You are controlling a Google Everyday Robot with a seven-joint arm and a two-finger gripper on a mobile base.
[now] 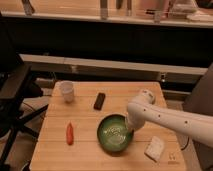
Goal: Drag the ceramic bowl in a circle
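The ceramic bowl (114,134) is round and glossy green with a dark rim. It sits on the wooden table (85,155) a little right of the middle, near the front. My white arm comes in from the right, and my gripper (129,126) reaches down at the bowl's right rim. The fingertips are hidden behind the wrist and the rim.
A small white cup (67,91) stands at the table's back left. A black oblong object (100,100) lies behind the bowl. A red-orange carrot-like item (70,133) lies at the left. A white sponge-like block (154,148) lies at the front right. A dark chair (12,95) stands left of the table.
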